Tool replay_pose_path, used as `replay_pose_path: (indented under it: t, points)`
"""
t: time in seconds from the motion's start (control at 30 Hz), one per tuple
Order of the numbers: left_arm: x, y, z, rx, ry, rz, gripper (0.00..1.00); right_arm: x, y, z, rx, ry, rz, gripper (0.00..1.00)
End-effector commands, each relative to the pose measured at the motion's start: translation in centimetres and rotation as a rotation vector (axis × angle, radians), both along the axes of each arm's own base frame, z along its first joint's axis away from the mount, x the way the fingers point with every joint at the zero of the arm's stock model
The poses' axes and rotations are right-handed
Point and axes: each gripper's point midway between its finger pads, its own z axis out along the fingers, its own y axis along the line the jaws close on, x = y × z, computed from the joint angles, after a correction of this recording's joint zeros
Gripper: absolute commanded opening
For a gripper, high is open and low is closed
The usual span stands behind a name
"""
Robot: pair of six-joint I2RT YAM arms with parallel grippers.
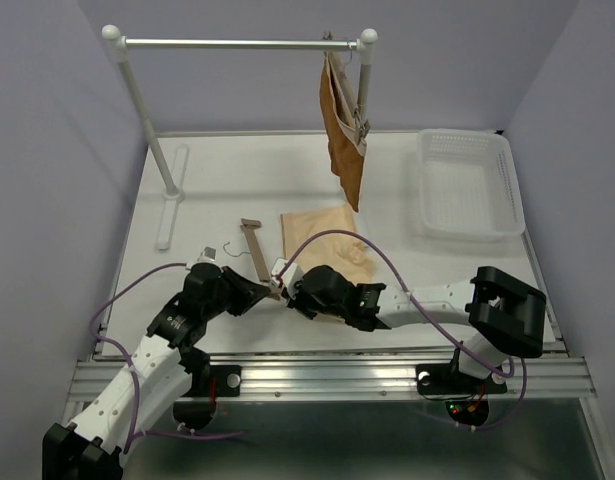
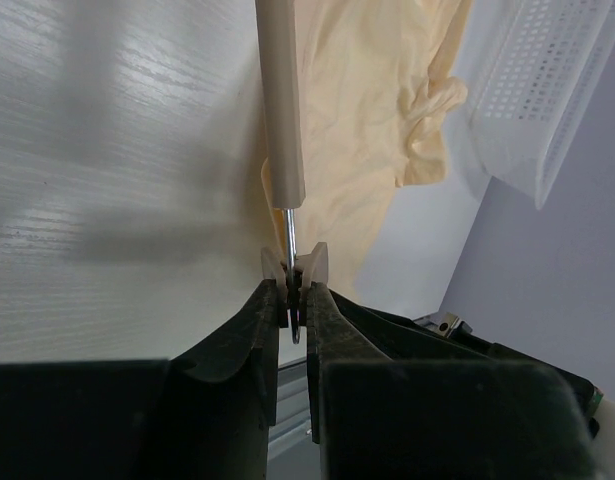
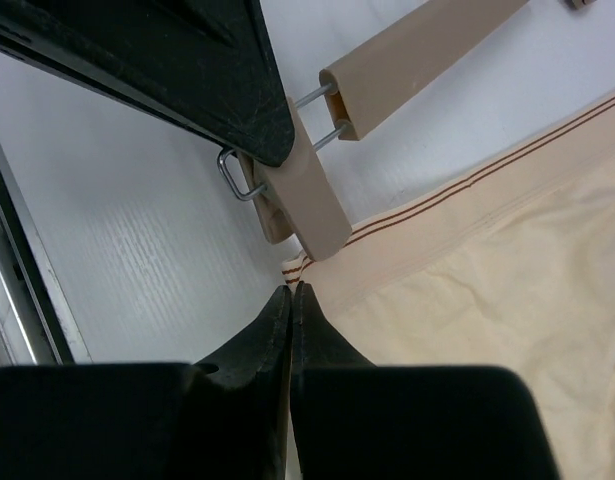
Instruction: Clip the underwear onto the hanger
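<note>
The left gripper (image 2: 292, 295) clamps the clip (image 2: 299, 262) of the hanger (image 2: 282, 100); the right gripper (image 3: 290, 295) pinches the underwear (image 3: 467, 280) by its waistband corner beside that clip; a slipping corner would likely leave it shut empty.

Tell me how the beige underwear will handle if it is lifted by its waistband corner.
Probably floppy: the underwear lies flat with wrinkles and a bunched fold, so it should drape from the lifted corner. Likely light, since it looks like thin cloth. The striped waistband seems firmer, so that edge may stay straighter.
</note>
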Motion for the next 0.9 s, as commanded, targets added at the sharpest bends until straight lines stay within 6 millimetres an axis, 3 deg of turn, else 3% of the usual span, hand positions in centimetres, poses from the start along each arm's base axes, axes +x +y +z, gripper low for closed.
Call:
replay_pose_path:
  t: [0.0, 0.37, 0.87]
  points:
    - [0.5, -0.6, 1.0, -0.053, -0.045, -0.001, 0.00, 0.4, 0.9, 2.1, 0.093, -0.011, -0.035, 0.01]
    - [0.4, -0.9, 0.6, -0.091, -0.015, 0.012, 0.00, 1.8, 1.3, 2.9, 0.151, -0.060, -0.099, 0.01]
    - [0.4, -0.6, -0.2, -0.101, 0.044, 0.059, 0.00, 0.4, 2.4, 3.3, 0.177, -0.086, 0.042, 0.01]
